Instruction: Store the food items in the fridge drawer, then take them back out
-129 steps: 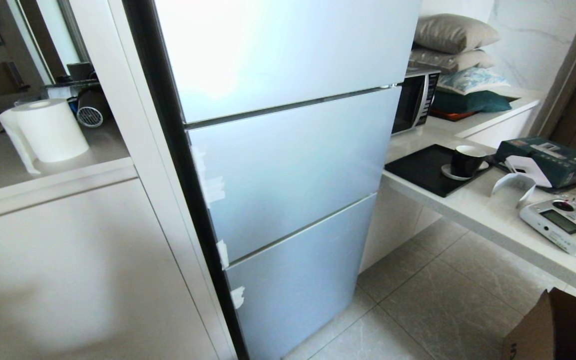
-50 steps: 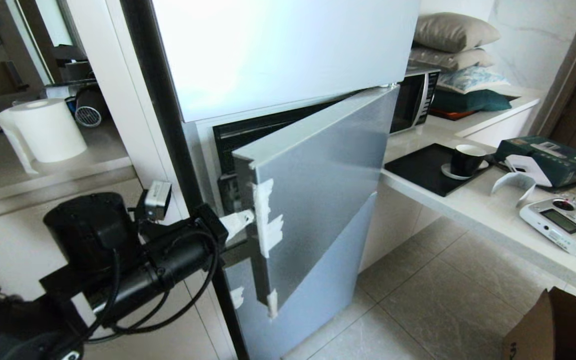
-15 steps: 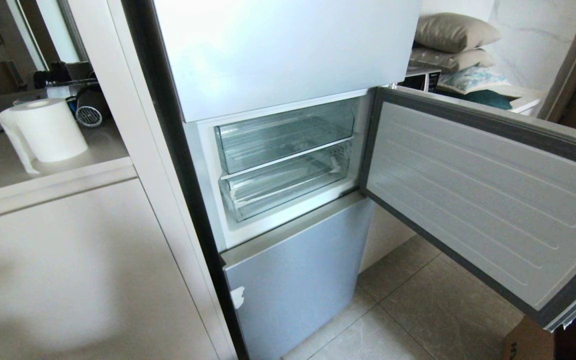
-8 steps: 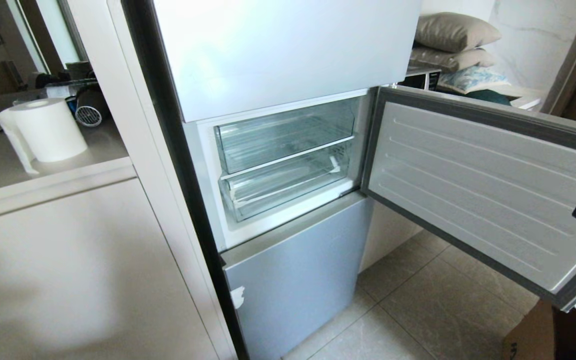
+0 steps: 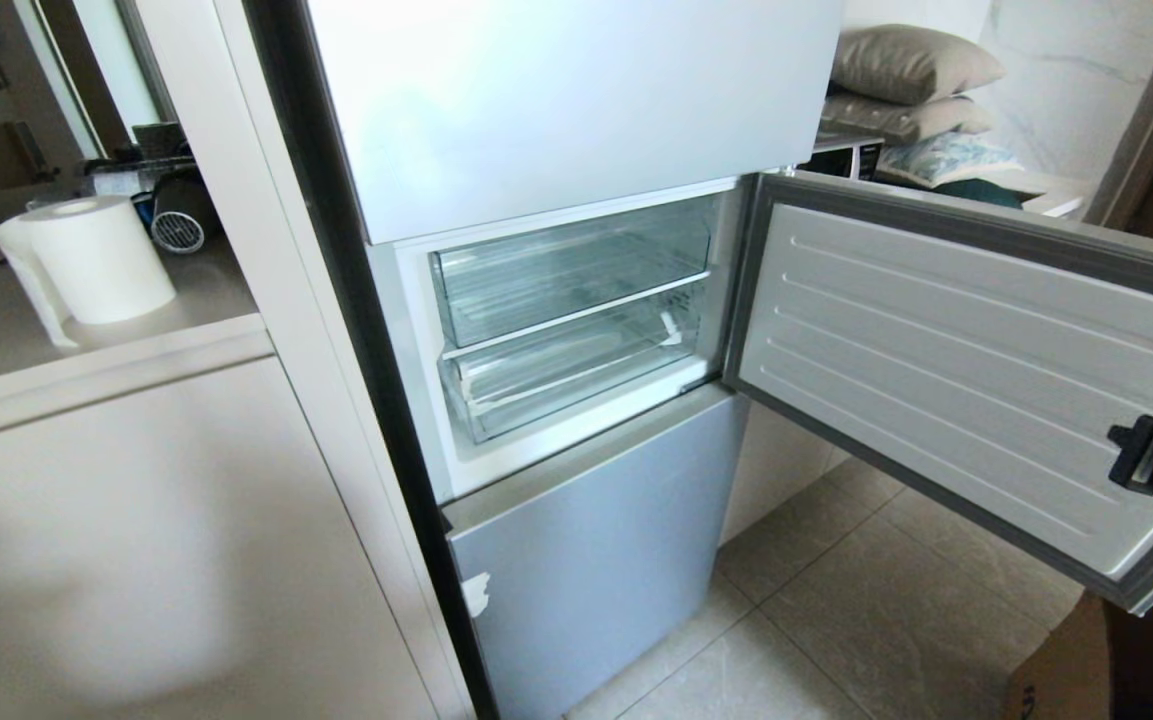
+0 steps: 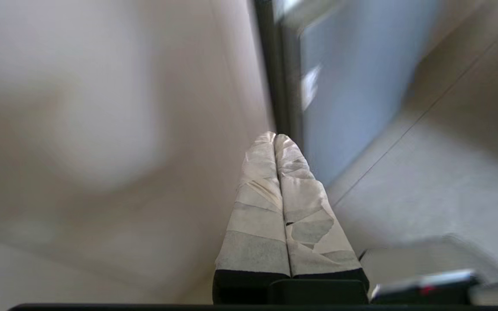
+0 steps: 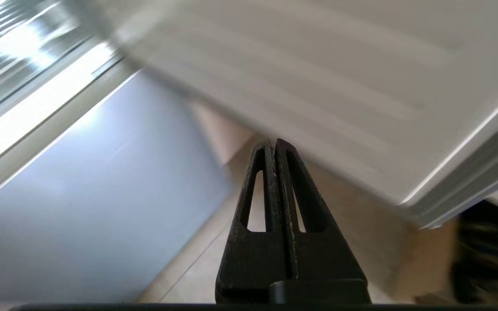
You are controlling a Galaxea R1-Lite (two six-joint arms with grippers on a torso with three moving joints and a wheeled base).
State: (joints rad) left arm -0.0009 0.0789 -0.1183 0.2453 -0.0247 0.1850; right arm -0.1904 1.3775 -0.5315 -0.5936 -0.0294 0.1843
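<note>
Two clear bins show inside the fridge (image 5: pixel 576 110) now that its middle door (image 5: pixel 966 370) stands swung wide to the right; a few seconds back that front was flush and shut, then half open with my left arm at its edge. Over the last second the door has barely shifted. My right arm has come further into the head view at the far right edge, by the door's outer corner. Right gripper (image 7: pixel 274 144): pressed together, empty, pointing past the door's lower edge toward the floor. Left gripper (image 6: pixel 276 137): taped fingers (image 6: pixel 257 207) pressed together, empty, low by the beige cabinet (image 5: pixel 136 530) left of the fridge, out of the head view.

My reading: access is done and storing has not begun. No food items visible anywhere.

Fridge drawer (image 5: pixel 576 375): the lower bin, fully pushed in under the shorter upper bin (image 5: pixel 571 270). Long axis runs left to right across the compartment. Front lip faces out toward me and slightly right, so it should pull out along that line.
</note>
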